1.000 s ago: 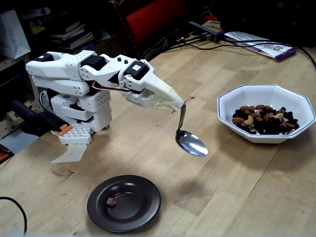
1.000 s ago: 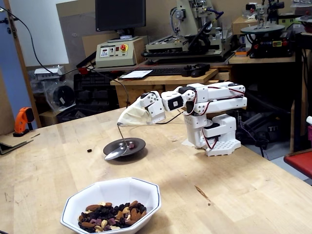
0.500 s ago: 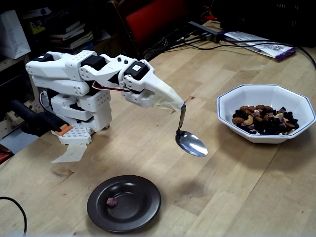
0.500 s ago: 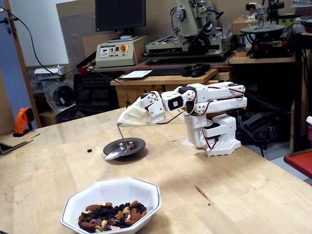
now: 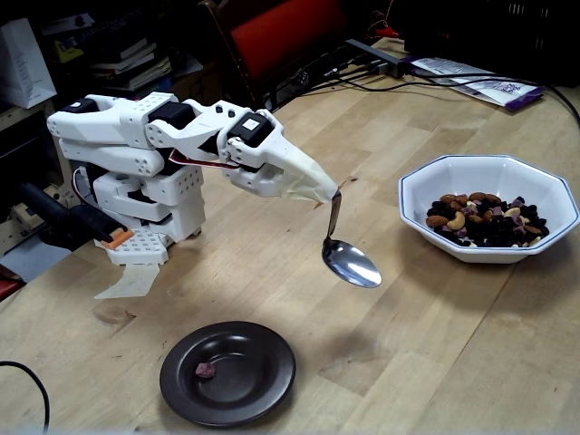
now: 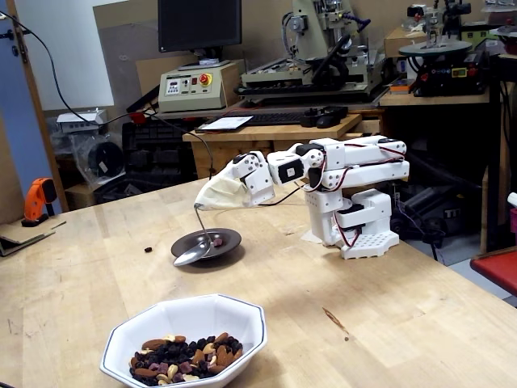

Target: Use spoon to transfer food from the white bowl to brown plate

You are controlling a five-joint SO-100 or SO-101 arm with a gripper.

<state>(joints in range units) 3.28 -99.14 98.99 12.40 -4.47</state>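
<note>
My gripper (image 5: 328,191) is wrapped in pale tape and shut on the thin handle of the silver spoon (image 5: 352,264), also seen in the other fixed view (image 6: 192,256). The spoon hangs down, bowl empty, above the table between the two dishes. The white bowl (image 5: 489,201) at the right holds the trail-mix food (image 5: 485,218); it shows in front in the other fixed view (image 6: 187,323). The brown plate (image 5: 227,372) lies near the front with one small purplish piece (image 5: 207,370) in it; it also shows beyond the spoon (image 6: 226,239).
The white arm base (image 5: 145,204) stands on the wooden table at the left. A small dark piece (image 6: 149,249) lies loose on the table near the plate. Cables and papers (image 5: 471,77) lie at the far edge. A workbench with machines (image 6: 323,56) stands behind.
</note>
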